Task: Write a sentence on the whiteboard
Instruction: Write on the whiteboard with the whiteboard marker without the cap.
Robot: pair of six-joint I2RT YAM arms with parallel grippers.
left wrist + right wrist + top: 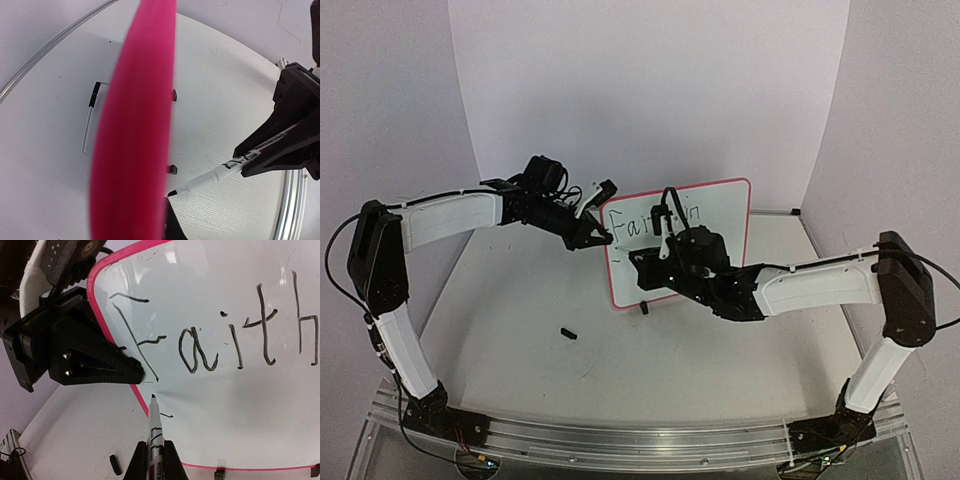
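Note:
The whiteboard [720, 215] stands upright on the table in its pink frame [97, 305]. Dark handwriting on it reads "Faith" [220, 340], with more letters after it in the top view. That sentence [655, 225] runs along the top line. A short stroke [168, 415] lies lower down. My left gripper [605, 238] is shut on the board's left edge, whose frame [135, 125] fills its wrist view as a pink blur. My right gripper [155, 460] is shut on a white marker [156, 427]. The marker's tip [152, 397] is at the board below the "F", next to the left fingers [115, 372].
The marker's black cap [569, 333] lies on the table left of the board, also visible as the cap [115, 464] in the right wrist view. A black foot [644, 309] props the board. White walls enclose the table at the back and sides.

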